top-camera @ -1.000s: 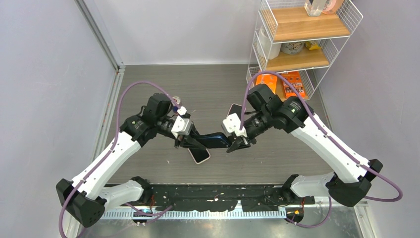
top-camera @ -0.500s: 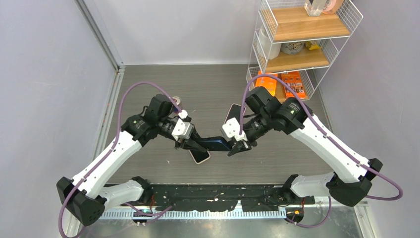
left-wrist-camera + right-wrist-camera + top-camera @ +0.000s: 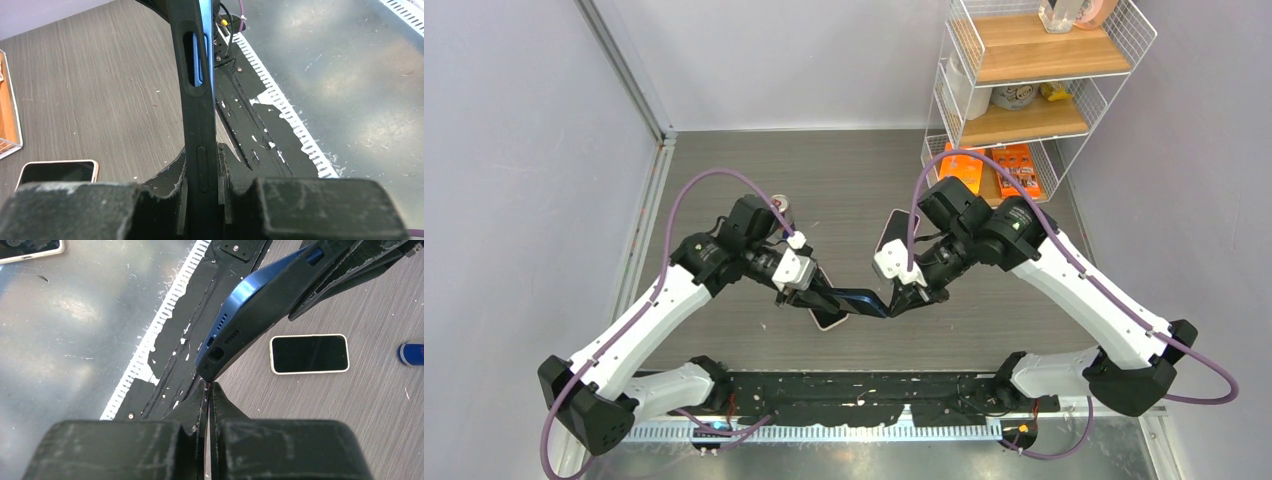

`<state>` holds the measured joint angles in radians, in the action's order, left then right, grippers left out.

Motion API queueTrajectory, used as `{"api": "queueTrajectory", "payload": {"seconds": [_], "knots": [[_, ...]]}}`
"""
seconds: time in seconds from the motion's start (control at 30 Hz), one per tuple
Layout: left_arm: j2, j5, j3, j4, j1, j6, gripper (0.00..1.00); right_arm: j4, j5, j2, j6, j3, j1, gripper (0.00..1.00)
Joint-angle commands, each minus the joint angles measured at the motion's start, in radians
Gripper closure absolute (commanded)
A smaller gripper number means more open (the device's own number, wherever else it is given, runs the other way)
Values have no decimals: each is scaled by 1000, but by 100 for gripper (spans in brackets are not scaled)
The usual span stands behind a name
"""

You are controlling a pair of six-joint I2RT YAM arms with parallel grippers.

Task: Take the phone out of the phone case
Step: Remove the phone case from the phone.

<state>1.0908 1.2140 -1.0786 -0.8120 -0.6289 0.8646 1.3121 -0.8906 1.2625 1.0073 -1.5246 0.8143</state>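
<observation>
Currently the left gripper [image 3: 202, 172] is clamped on the phone case [image 3: 196, 120] — its fingers [image 3: 167, 177] squeeze the dark case edge-on from both sides. The case sticks straight out past the fingertips toward the right gripper [image 3: 209, 390], held up off the table [image 3: 864, 170]. The phone [image 3: 245, 290] sits inside the case, its blue body showing through the side cutout and along the rim, so it is not out yet. The right gripper's fingers [image 3: 195, 410] are pressed together with nothing visibly between them. Their tips sit right under the case's bottom corner, by the speaker holes and port, touching or nearly so — can't tell whether a thin lip of the case is caught. In the top view the two grippers face each other with the cased phone bridging the gap, the left one on its near end and the right one at the far end. A spare phone [image 3: 309, 354] with a white rim lies flat and screen-up on the table beneath the left gripper's fingers. A second phone [image 3: 894, 228] lies just behind the right gripper's wrist. A small blue item [image 3: 411, 354] is cut off at the edge of the right wrist view. A wire rack [image 3: 1024, 90] stands well beyond the right gripper.
</observation>
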Motion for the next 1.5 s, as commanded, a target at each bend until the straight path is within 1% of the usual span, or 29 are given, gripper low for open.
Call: {"api": "queueTrajectory", "payload": {"seconds": [0.0,0.07,0.1,0.13,0.2,0.23,0.27,0.3,0.33,0.47,0.53,0.6,0.7,0.83,1.07,1.13,1.2,1.33,1.47], "knots": [[-14,6,-13,20,-13,-18,100,-114,20,-40,-29,-17,-6,94],[-22,12,-13,44,-2,-44,100,-129,56,-61,-44,8,-7,87],[-26,21,-13,54,8,-56,100,-140,81,-69,-53,16,-7,80],[-30,26,-15,66,17,-67,100,-149,94,-84,-60,33,-7,77],[-38,41,-14,92,34,-94,100,-167,123,-108,-79,58,-11,64],[-43,48,-14,110,44,-111,100,-176,132,-123,-87,75,-18,59],[-45,59,-10,134,53,-144,100,-191,133,-131,-102,82,-25,50],[-50,65,-7,160,62,-168,100,-200,134,-143,-110,98,-28,46],[-53,70,-5,184,68,-198,100,-216,132,-147,-128,104,-38,40],[-61,70,7,308,75,-325,100,-277,63,-164,-196,133,-70,30],[-64,68,23,390,74,-415,100,-328,26,-164,-254,149,-93,29],[-68,67,39,457,76,-494,100,-370,1,-162,-299,159,-112,28],[-73,67,53,507,75,-555,100,-417,-19,-159,-340,171,-128,30],[-72,59,70,539,75,-592,100,-438,-48,-150,-359,168,-140,35],[-65,43,94,628,74,-665,100,-450,-89,-117,-371,158,-141,41],[-64,41,99,650,74,-686,100,-450,-96,-113,-371,156,-141,44],[-63,41,103,667,74,-701,100,-450,-97,-111,-370,157,-141,51],[-64,42,110,683,74,-713,100,-450,-99,-110,-366,161,-142,60],[-68,38,124,694,74,-714,100,-457,-99,-109,-373,161,-146,65]]}}
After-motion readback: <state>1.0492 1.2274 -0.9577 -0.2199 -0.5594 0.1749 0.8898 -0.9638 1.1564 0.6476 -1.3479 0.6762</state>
